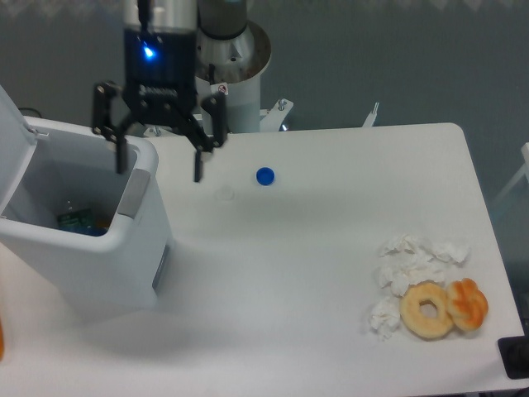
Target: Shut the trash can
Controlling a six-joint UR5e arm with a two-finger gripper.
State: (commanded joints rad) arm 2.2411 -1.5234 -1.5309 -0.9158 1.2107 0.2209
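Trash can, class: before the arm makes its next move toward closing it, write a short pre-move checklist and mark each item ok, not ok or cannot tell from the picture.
1. Trash can lid needs closing: ok, it stands raised at the left edge and the bin is open.
2. Gripper free to push: ok, fingers spread wide with nothing between them.
3. Gripper near the bin: ok, it hangs above the bin's right rim, by the grey latch strip.
4. Gripper touching the lid: not ok, clearly apart.
5. Contents below the rim: ok, the items lie low inside.
6. Hinge free to swing: cannot tell, it is out of frame.
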